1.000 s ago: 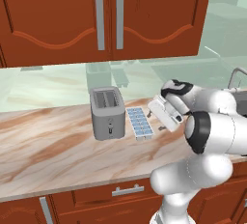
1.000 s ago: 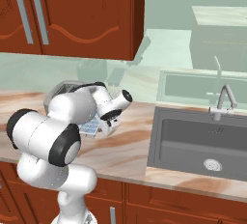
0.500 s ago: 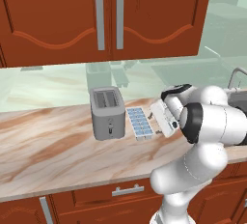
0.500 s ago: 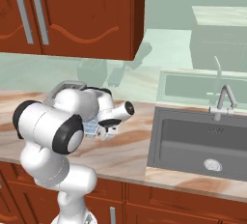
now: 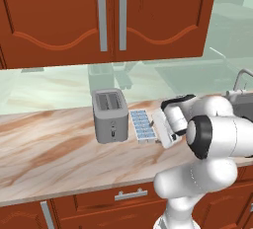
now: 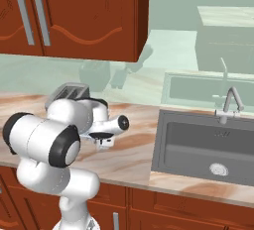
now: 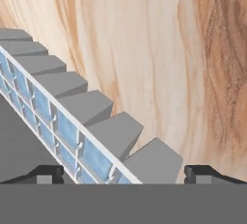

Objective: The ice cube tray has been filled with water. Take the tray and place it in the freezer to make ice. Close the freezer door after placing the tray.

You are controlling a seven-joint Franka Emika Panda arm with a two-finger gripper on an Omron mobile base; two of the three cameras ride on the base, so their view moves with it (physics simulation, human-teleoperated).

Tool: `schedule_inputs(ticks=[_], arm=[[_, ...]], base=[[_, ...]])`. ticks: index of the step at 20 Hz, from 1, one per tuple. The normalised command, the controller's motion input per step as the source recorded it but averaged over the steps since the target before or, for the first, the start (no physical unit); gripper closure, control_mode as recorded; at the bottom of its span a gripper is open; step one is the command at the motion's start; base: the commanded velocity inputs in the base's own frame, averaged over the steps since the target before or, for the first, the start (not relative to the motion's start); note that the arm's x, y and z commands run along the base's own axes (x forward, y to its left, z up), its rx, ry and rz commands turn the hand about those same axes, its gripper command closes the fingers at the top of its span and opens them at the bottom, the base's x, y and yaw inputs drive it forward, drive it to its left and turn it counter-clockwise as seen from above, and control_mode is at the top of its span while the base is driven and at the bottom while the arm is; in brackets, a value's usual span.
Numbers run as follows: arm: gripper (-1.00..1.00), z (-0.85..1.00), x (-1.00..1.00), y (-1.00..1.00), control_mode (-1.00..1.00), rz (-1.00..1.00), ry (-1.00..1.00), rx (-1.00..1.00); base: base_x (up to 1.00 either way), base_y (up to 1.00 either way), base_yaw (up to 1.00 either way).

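The ice cube tray (image 5: 142,126) lies flat on the counter (image 5: 54,149), just right of the toaster (image 5: 109,116). Farther right, the sink (image 6: 208,148) is set into the same counter, its tap (image 6: 229,105) at the far edge. Wall cabinets (image 5: 104,16) hang above, drawers (image 5: 126,198) below the near edge.

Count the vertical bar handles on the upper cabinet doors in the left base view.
2. The left handle and the right handle stand side by side where the two doors meet, above the toaster. More may lie outside the frame.
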Motion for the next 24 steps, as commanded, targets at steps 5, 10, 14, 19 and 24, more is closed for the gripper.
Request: schedule_inputs(ticks=[5,10,14,19,24], arm=[[-1.0,-0.26,-0.01,0.0,-1.0,0.0,-0.08,0.0],[-1.0,-0.32,0.01,-0.02,-1.0,0.0,-0.03,0.0],[-1.0,-0.35,0.03,-0.04,-1.0,0.0,-0.05,0.0],[-1.0,-0.53,-0.1,0.0,-1.0,0.04,-0.04,0.0],[-1.0,-0.54,-0.23,0.05,-1.0,0.14,-0.12,0.0]], base=[[0.0,0.0,0.0],[0.0,0.0,0.0],[0.0,0.0,0.0],[0.0,0.0,0.0],[0.0,0.0,0.0]])
